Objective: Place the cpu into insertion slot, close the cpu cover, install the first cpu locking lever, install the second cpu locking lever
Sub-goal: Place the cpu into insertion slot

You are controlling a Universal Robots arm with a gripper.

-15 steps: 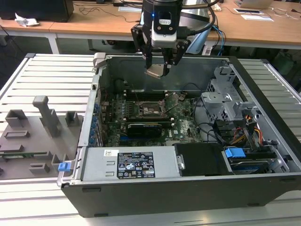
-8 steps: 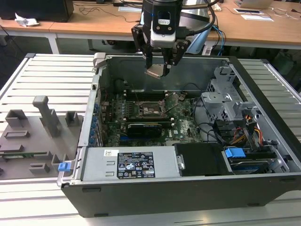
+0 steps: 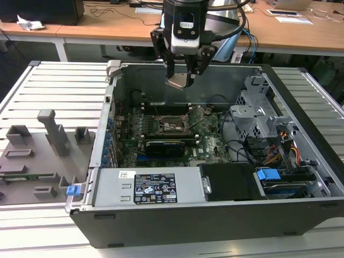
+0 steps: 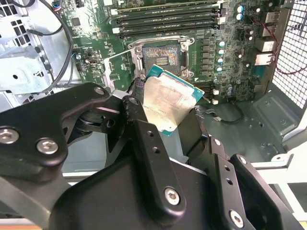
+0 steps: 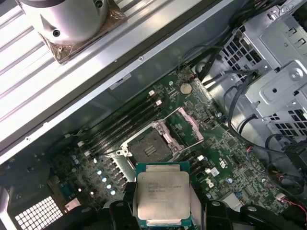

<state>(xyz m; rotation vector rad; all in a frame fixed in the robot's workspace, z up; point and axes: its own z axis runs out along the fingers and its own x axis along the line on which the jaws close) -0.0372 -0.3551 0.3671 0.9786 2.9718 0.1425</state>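
Chip: the cpu is a small, flat square with a dull silver-grey metal face bearing faint print, edged by a thin teal-green border; in the second wrist view the face looks scuffed and reflective.
Pincer: the black two-fingered gripper is clamped on the cpu, with a finger pressed against each of two opposite edges.
Location: in the exterior view the cpu hangs above the open black computer case, at 12 o'clock from the insertion slot and clear of the green motherboard.
Orientation: the metal face looks up at the wrist cameras; the chip is tilted rather than level, and its edges sit turned against the slot's edges.
Long axis: none, the chip is square.
Socket: the square black insertion slot lies bare, with its contact field showing.
Cover: the thin metal-framed cpu cover stands swung open, just beside the slot.
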